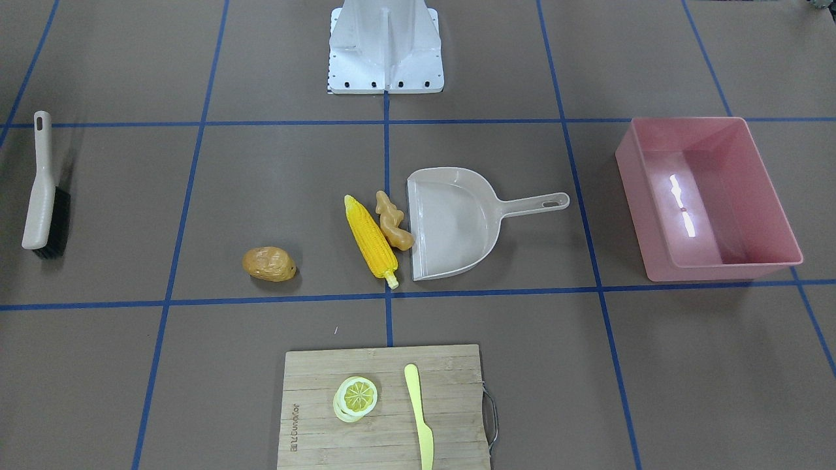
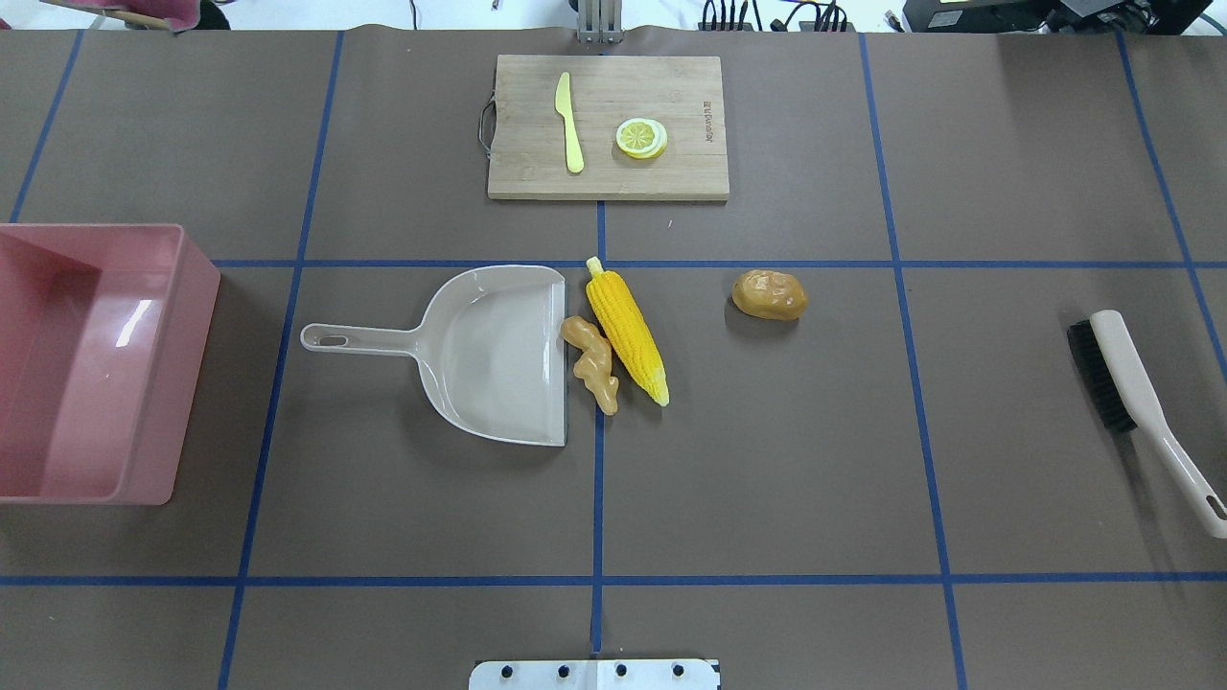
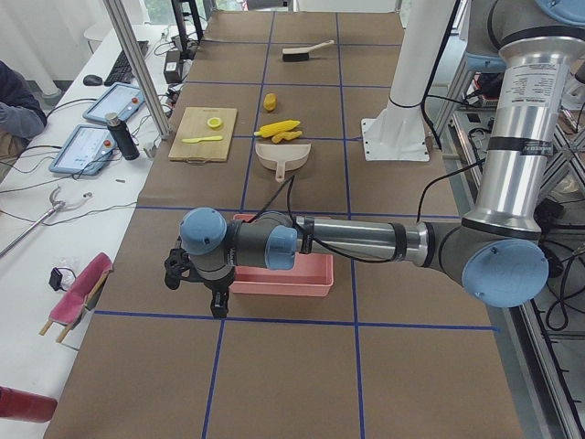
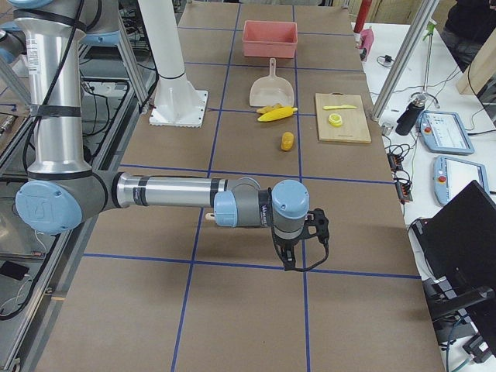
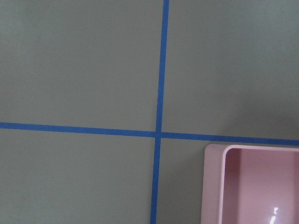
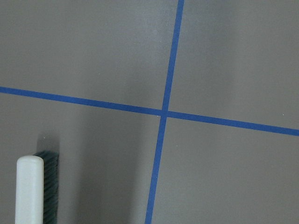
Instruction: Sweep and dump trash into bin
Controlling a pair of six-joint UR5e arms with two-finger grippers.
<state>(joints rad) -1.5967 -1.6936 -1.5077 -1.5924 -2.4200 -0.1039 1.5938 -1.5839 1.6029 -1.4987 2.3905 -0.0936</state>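
Exterior left view is showing the left jaws hanging just beside the pink bin (image 3: 279,285), off its corner on the side away from the trash. Whether they are parted I cannot tell, nor for the right jaws, which are hanging near the brush (image 2: 1131,383) at the worktop's (image 2: 863,460) other end. Well apart from both jaws, between them, the corn cob (image 2: 626,333) and ginger root (image 2: 591,362) are lying side by side just beside the dustpan's (image 2: 498,355) open lip, the potato (image 2: 770,294) sitting alone towards the right jaws.
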